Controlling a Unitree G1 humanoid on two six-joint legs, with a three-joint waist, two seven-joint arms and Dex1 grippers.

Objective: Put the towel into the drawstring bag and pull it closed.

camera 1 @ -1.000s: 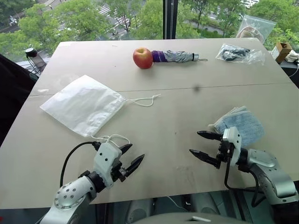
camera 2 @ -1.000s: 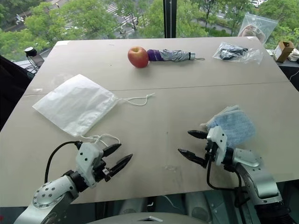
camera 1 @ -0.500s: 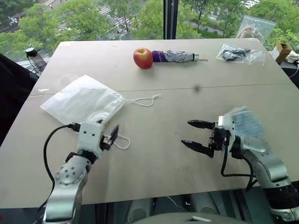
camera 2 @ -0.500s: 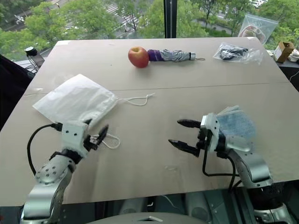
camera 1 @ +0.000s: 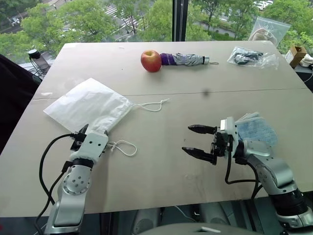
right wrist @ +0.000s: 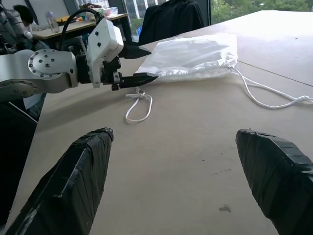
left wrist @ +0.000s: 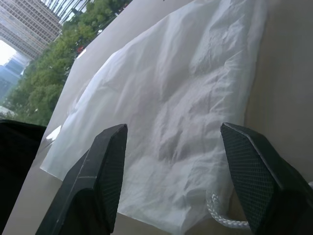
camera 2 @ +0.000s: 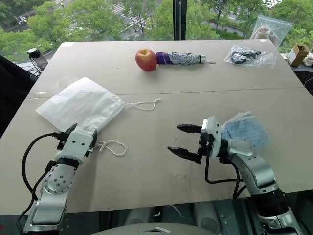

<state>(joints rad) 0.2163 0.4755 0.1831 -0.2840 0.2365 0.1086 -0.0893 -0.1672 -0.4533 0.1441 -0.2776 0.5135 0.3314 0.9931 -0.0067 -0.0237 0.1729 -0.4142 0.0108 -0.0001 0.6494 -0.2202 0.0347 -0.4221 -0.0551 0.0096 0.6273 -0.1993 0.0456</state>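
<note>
The drawstring bag (camera 1: 88, 105) lies flat at the table's left, thin and white. One cord (camera 1: 151, 105) trails right and a cord loop (camera 1: 123, 147) lies at its near corner. My left gripper (camera 2: 82, 131) is open, pointing level at the bag's near edge. In the left wrist view its fingers (left wrist: 98, 176) frame the bag (left wrist: 181, 98) just ahead, nothing between them. The towel (camera 1: 257, 131), light blue-grey and folded, rests at the right behind my right wrist. My right gripper (camera 1: 187, 138) is open wide, pointing left above bare table, holding nothing. The right wrist view shows the left gripper (right wrist: 150, 62) at the bag (right wrist: 190, 54).
At the far edge sit a red apple (camera 1: 150, 60), a folded grey-and-purple umbrella (camera 1: 186, 59) and a clear bag of dark items (camera 1: 249, 56). A large zip bag (camera 1: 266, 27) and small box (camera 1: 295, 51) stand far right. A bottle (camera 1: 35, 56) is beyond the far left corner.
My left arm swung left and forward and rolled upright, from the table's near edge to the bag's mouth. My right gripper shifted a little left and up, away from the towel.
</note>
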